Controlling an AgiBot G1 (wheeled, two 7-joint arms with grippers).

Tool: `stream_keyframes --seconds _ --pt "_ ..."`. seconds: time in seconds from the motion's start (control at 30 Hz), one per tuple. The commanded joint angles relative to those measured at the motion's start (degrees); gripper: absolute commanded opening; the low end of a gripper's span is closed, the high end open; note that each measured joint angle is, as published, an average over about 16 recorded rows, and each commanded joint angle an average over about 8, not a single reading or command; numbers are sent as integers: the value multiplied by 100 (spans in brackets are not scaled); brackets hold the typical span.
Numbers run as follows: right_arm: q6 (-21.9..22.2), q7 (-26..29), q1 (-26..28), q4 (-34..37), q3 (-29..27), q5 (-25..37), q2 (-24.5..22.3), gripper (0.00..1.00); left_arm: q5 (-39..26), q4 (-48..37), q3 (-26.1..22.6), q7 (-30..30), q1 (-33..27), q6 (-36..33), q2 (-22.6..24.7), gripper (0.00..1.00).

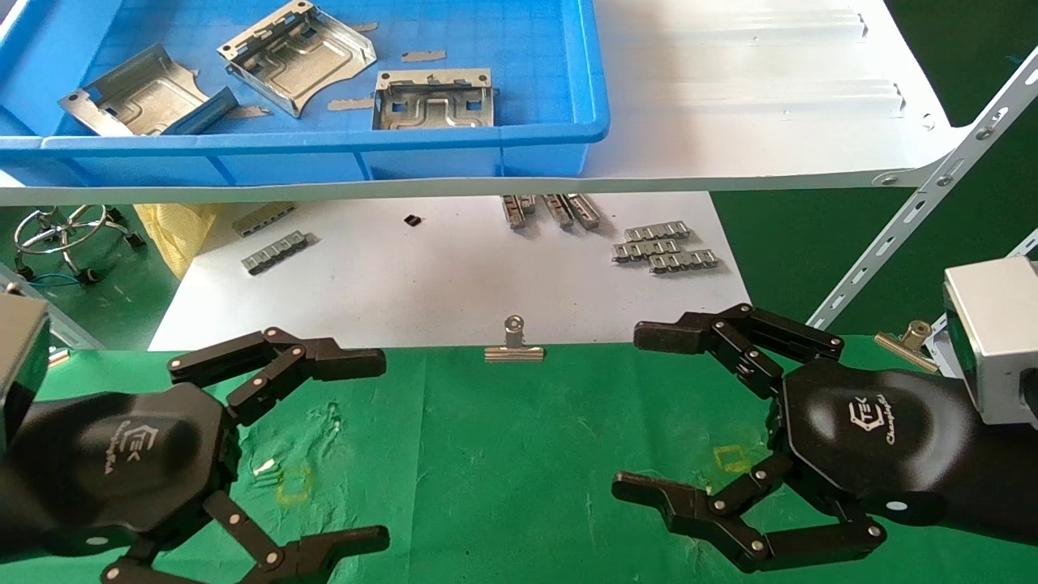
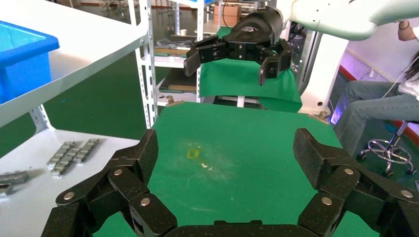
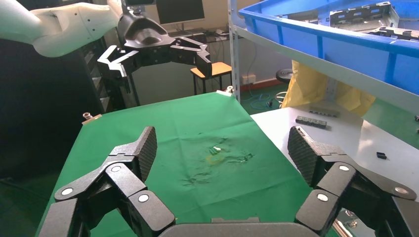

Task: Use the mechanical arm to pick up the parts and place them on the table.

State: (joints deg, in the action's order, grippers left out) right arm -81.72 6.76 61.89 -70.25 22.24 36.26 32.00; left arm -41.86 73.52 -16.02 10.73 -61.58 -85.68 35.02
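Both arms hover high over the green-cloth surface, neither carrying anything. The left pincer, at the lower left of the head view, has its two fingers spread wide; the right pincer, lower right, is spread the same way and looks parked. This reads as a ready pose, with no pick yet begun.

The parts — three stamped metal brackets — lie apart from one another in the blue bin at the upper left, up on the white shelf board. The bin sits well apart from both pincers, so the left arm would have to rise and reach over its wall.

The cloth is wrinkled, with faint yellow marks, and a binder clip pins its far edge. Beyond it a white sheet carries small ridged strips. Shelving and a seated person show in the left wrist view.
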Motion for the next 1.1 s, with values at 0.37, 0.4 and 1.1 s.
stream_keyframes --seconds 0.37,0.4,1.1 --pt "0 0 0 0 0 0 0 0 0 0 0 0 0 0 0 100" --pt "0 0 0 0 0 0 0 0 0 0 0 0 0 0 0 100" --pt "0 0 0 0 0 0 0 0 0 0 0 0 0 0 0 100"
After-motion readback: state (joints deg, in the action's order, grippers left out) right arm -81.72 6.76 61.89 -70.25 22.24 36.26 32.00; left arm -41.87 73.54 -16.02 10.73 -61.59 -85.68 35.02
